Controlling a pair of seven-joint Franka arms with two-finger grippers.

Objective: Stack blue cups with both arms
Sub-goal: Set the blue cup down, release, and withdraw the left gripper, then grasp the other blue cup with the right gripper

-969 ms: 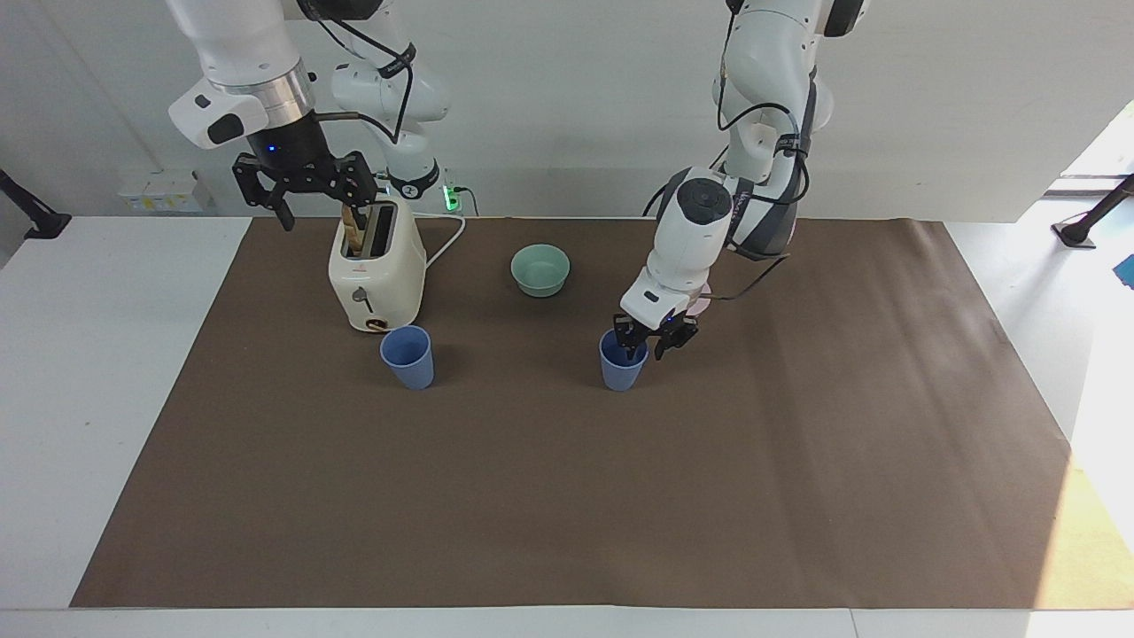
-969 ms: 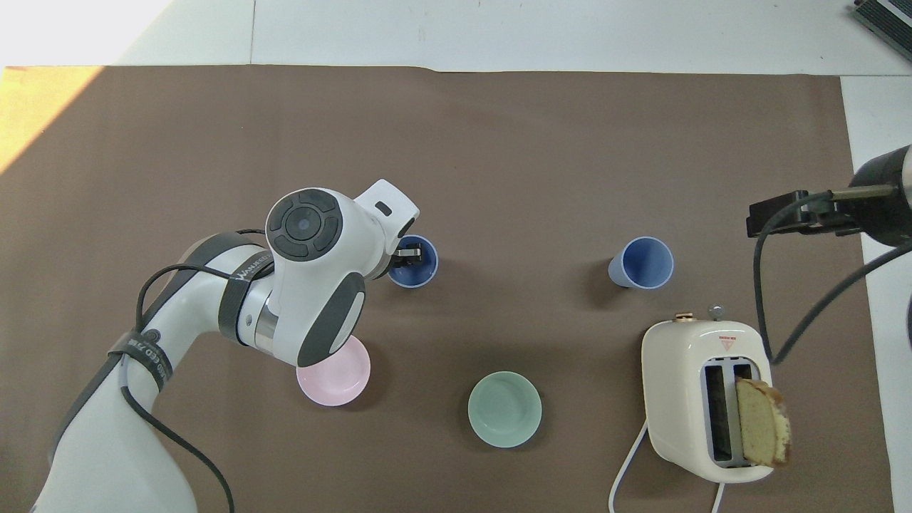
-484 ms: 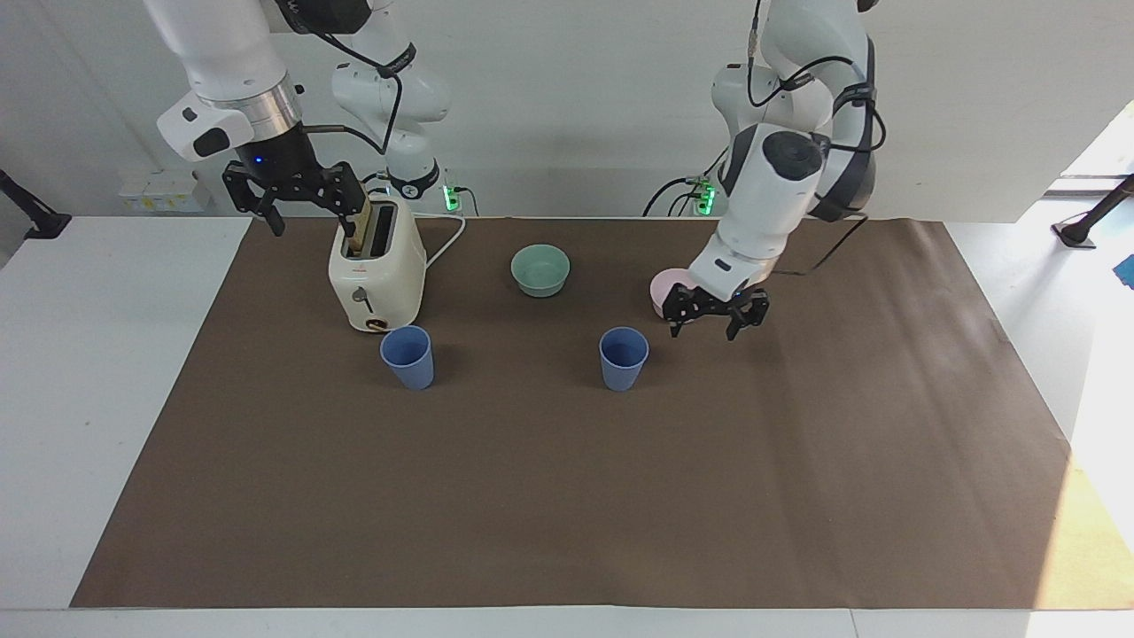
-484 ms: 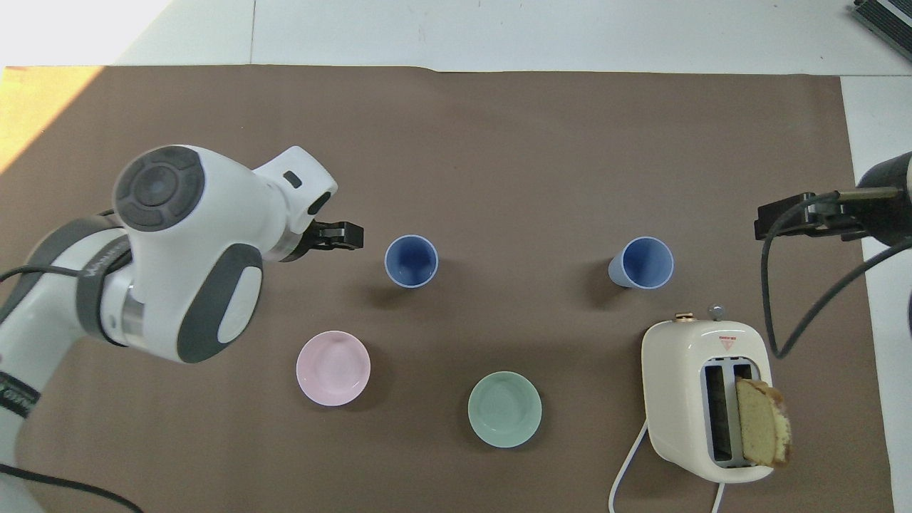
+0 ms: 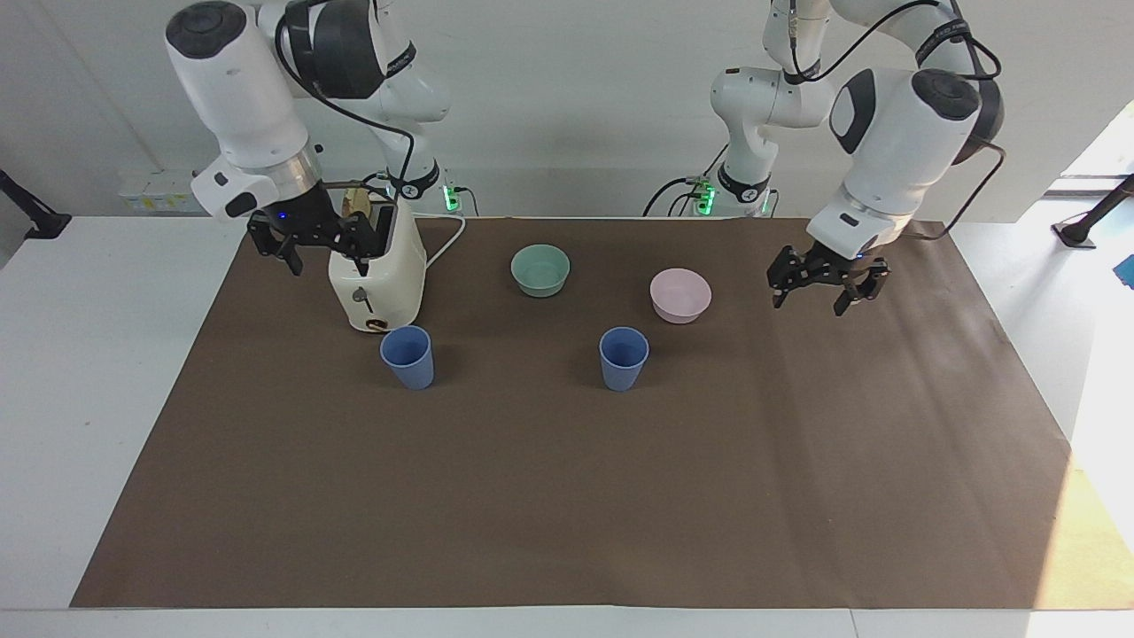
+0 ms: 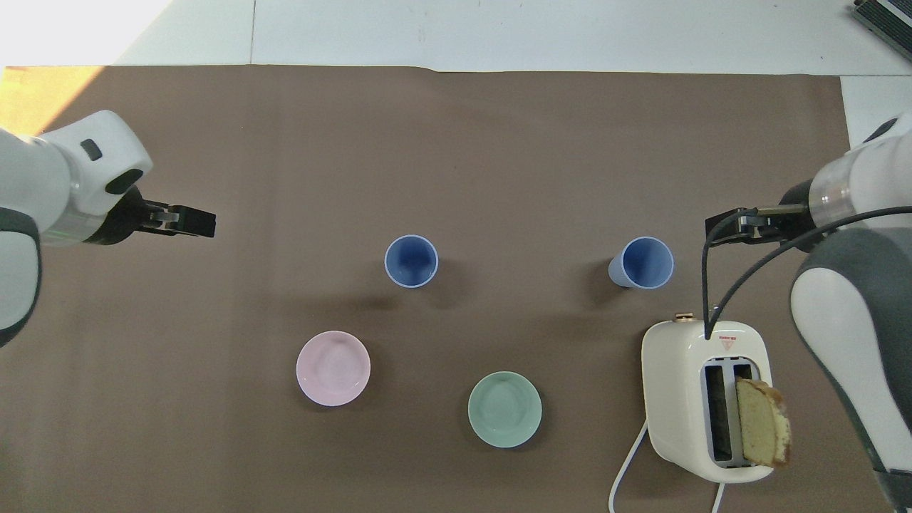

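**Cups apart, unstacked**

Nearest the robots: left pincer (image 5: 826,288) open, empty, above the mat (image 5: 797,461); right pincer (image 5: 312,241) open beside the toaster (image 5: 376,279). Farther out: blue cups (image 5: 624,358) (image 5: 407,356) upright (well apart) on the table.

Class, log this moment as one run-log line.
cups: apart, unstacked | left gripper: open, empty, over mat | right gripper: open, empty, beside toaster

Both blue cups upright, apart, unstacked: one (image 6: 411,261) mid-worktop, the other (image 6: 643,263) just beside the toaster (image 6: 702,399), bread slice (image 6: 762,432) in its slot. My left tool (image 6: 187,221) over bare mat (image 6: 499,157), my right tool (image 6: 741,224) near the toaster-side cup, both empty.
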